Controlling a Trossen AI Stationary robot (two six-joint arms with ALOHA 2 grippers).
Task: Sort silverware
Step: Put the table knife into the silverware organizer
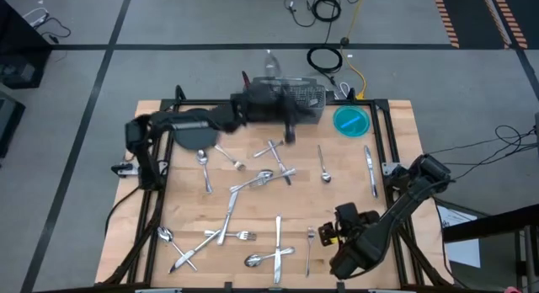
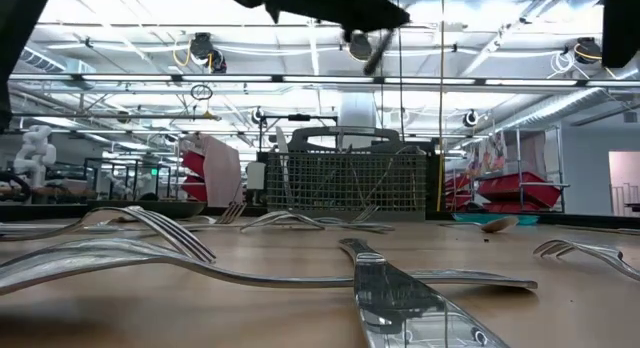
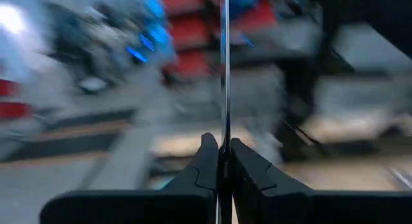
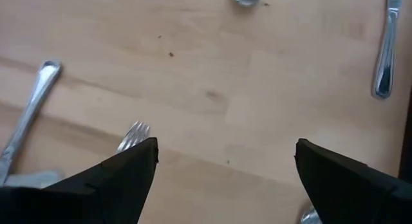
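Silverware lies scattered on the wooden table (image 1: 253, 242): forks, spoons and knives such as a knife (image 1: 278, 238), a spoon (image 1: 324, 167) and a fork (image 4: 132, 135). My left gripper (image 1: 290, 133) hangs high over the near side of the grey wire-mesh caddy (image 1: 303, 99), shut on one slim silver piece (image 3: 224, 69). That piece is seen edge-on, so which kind it is cannot be told. My right gripper (image 4: 225, 150) is open and hovers over bare wood at the table's near right, beside the fork (image 1: 310, 242). My left gripper pinches the slim silver piece (image 3: 224, 130) between its two fingers (image 3: 205, 163), the piece running straight out past the fingertips. In the low view it is lifted clear and slants down below the gripper (image 2: 375, 50), above the caddy (image 2: 350, 183).
A teal round dish (image 1: 351, 120) sits right of the caddy at the far edge. A dark round plate (image 1: 192, 138) lies under my left arm. A knife (image 1: 370, 168) lies near the right edge. Black frame rails (image 1: 392, 141) border the table.
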